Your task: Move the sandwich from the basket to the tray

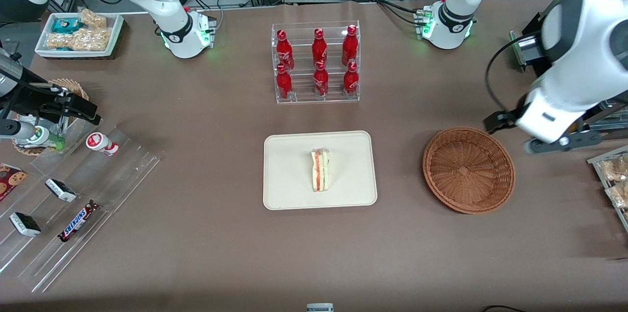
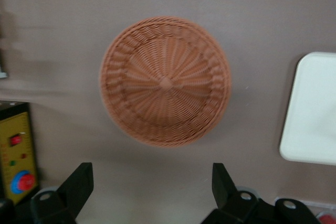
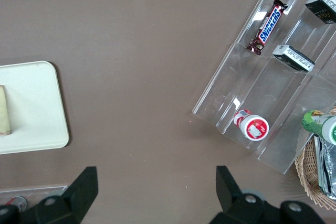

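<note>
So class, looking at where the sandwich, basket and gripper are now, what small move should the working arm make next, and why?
Probably just lift away and park. The sandwich already lies on the tray, the basket is empty, and the gripper hangs open above the table beside the basket, holding nothing. No further pick looks needed.

Legible: "SNICKERS" on bar wrapper [image 1: 78,221] lying in clear stepped rack [image 1: 113,174] toward parked arm's end of table; same word readable in right wrist view [image 3: 268,26]. White script logo on red bottles [image 1: 319,47] in clear rack, lettering not readable. Small black-and-white boxes [image 1: 61,190] on stepped rack printed, print unreadable. Gripper [image 2: 152,190] over table near basket [image 2: 165,81], unlabelled.
</note>
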You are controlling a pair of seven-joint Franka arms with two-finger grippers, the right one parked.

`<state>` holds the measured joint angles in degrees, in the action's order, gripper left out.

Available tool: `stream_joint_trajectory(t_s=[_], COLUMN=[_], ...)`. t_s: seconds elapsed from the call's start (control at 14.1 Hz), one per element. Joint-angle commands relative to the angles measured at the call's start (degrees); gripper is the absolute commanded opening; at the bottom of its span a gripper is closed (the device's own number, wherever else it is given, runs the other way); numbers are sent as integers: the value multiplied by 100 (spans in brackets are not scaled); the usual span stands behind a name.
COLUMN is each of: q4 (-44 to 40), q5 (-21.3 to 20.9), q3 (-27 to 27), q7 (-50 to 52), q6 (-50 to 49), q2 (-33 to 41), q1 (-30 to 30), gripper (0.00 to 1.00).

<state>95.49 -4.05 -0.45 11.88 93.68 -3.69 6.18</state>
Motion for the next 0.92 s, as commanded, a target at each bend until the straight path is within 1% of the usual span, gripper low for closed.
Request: stream_joint_trajectory(t_s=[0.0, 0.14, 0.28, 0.35, 0.49, 0.85], q4=[75, -144, -294, -312, -303, -242], q5=[132, 229, 238, 282, 632, 669], q3=[-96, -43, 237, 273, 273, 264], q7=[-738, -1239, -1574, -1592, -1549, -1531], q6=[-280, -420, -518, -492, -526, -535], q2=[509, 597, 624, 607, 598, 633], q1=[-354, -390, -364, -346, -363, -355], gripper=[100, 100, 100, 100, 100, 100])
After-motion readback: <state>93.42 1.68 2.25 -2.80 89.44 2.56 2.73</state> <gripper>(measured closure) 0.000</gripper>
